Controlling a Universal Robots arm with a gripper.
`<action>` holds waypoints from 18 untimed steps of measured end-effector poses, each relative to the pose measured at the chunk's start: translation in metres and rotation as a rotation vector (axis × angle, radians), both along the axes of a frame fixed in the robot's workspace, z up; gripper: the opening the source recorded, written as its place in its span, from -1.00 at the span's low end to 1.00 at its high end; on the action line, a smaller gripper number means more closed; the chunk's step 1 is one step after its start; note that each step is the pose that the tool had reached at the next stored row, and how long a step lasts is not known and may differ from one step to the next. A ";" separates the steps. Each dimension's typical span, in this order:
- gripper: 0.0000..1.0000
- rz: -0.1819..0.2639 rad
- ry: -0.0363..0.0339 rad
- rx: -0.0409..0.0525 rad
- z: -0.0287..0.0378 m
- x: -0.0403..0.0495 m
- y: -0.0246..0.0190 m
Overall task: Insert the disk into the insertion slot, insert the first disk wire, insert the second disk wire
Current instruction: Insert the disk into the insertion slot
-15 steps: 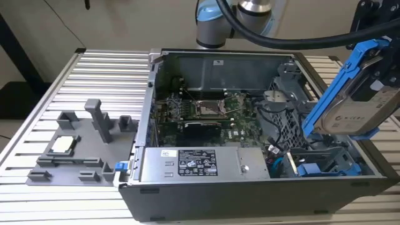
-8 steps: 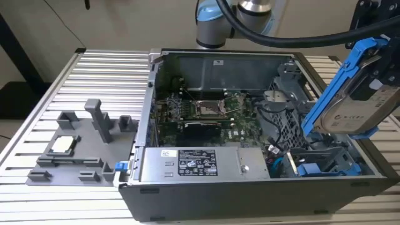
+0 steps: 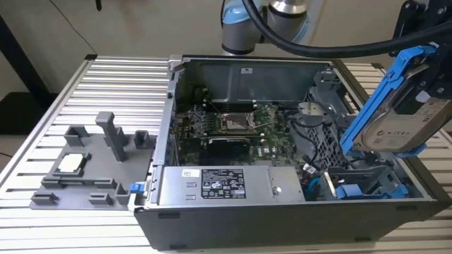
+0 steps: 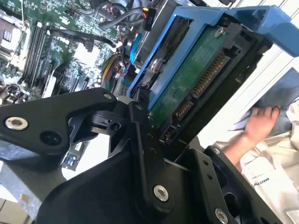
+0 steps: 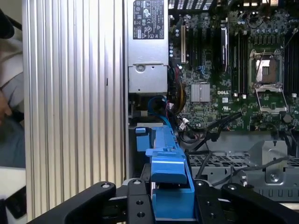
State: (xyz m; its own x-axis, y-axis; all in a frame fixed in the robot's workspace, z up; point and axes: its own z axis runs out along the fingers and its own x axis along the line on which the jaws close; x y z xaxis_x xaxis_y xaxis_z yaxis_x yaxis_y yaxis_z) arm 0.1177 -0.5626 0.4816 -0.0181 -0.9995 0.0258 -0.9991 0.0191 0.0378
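My pincer (image 5: 170, 205) is clenched on the disk (image 3: 399, 100), fingers pressed to either side of its blue frame in the first wrist view; by my judgement no step is finished; the disk hangs steeply tilted at the right edge of the exterior view, above the insertion slot (image 3: 363, 177) at the case's lower right and apart from it; both wires are left to do; my arm reaches in from the frame's top, wrist at upper right.
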 end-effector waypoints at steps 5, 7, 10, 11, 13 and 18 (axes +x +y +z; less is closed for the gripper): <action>-0.35 0.000 -0.0003 0.0093 -0.0045 0.0000 -0.0002; -0.35 0.000 -0.0002 0.0136 -0.0065 0.0003 -0.0004; -0.35 0.001 0.0009 0.0141 -0.0089 0.0020 -0.0015; -0.35 0.002 0.0021 0.0144 -0.0096 0.0030 -0.0018; -0.35 0.004 0.0034 0.0168 -0.0114 0.0044 -0.0022; -0.35 0.010 0.0035 0.0243 -0.0156 0.0054 -0.0026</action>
State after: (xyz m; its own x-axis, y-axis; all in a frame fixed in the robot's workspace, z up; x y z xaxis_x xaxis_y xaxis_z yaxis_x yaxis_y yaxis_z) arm 0.1230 -0.5652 0.4660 -0.0080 -1.0000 0.0015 -0.9991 0.0080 0.0417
